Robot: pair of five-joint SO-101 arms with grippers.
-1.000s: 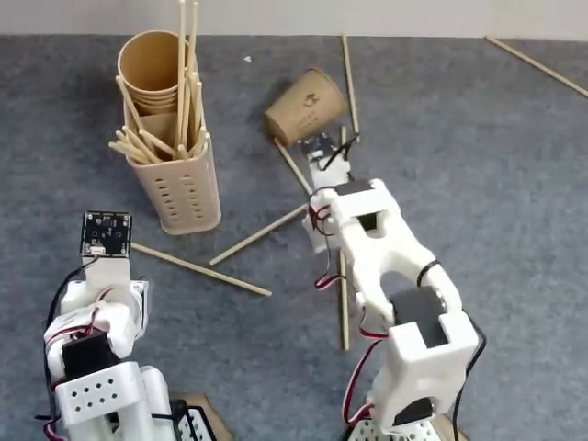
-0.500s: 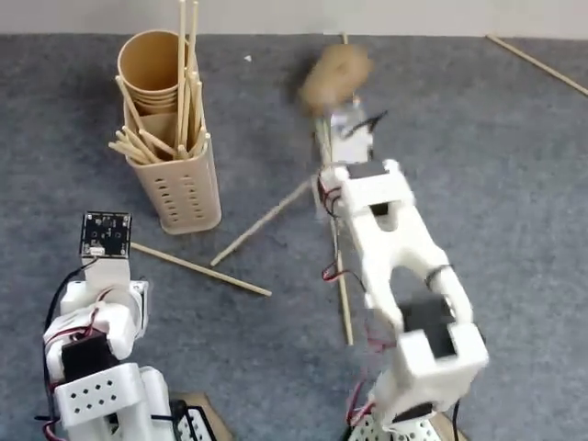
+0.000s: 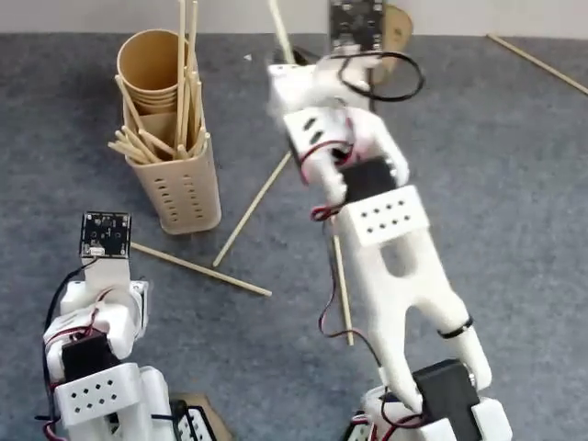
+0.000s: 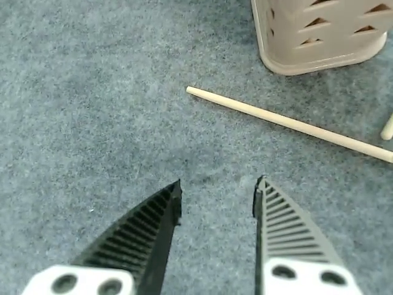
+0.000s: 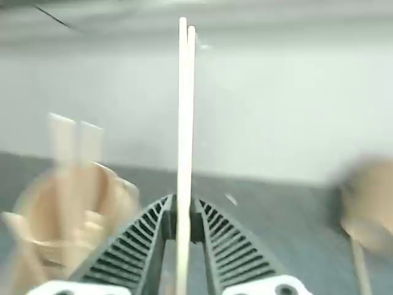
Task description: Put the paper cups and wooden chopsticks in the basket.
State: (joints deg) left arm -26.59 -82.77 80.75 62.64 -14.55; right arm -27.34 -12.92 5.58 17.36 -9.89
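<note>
2 chopsticks (image 5: 183, 110) upright, pinched between right gripper (image 5: 183, 222) jaws, rising past its tips

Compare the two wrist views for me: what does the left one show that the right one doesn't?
Left wrist view: the left gripper, fingers open, above the grey carpet, with a loose chopstick lying ahead, near the foot of the basket. Right wrist view: the right gripper shut on upright chopsticks, seemingly two, a wall behind, and a blurred paper cup off to one side. Both: the basket, blurred in the right wrist view, and the carpet.
</note>
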